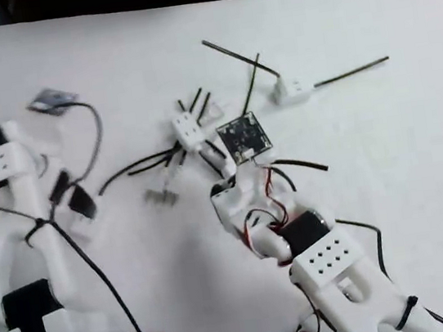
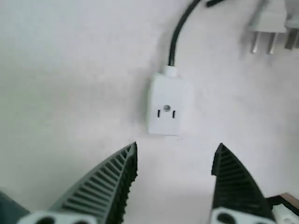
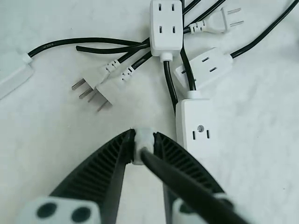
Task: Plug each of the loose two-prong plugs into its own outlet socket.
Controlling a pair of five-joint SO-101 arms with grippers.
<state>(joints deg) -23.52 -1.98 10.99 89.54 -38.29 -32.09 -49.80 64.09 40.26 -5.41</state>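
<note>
While right fingers (image 3: pixel 110 163) pinch white plug (image 3: pixel 142 142) w/ black cord (image 3: pixel 180 177), left fingers (image 2: pixel 110 179) spread by white socket (image 2: pixel 169 105).

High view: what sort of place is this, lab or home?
Probably a robotics lab bench, not a home. The left arm and right arm share a white table strewn with outlet sockets on short cords and loose two-prong plugs; the right tool is shut on a white plug.
</note>
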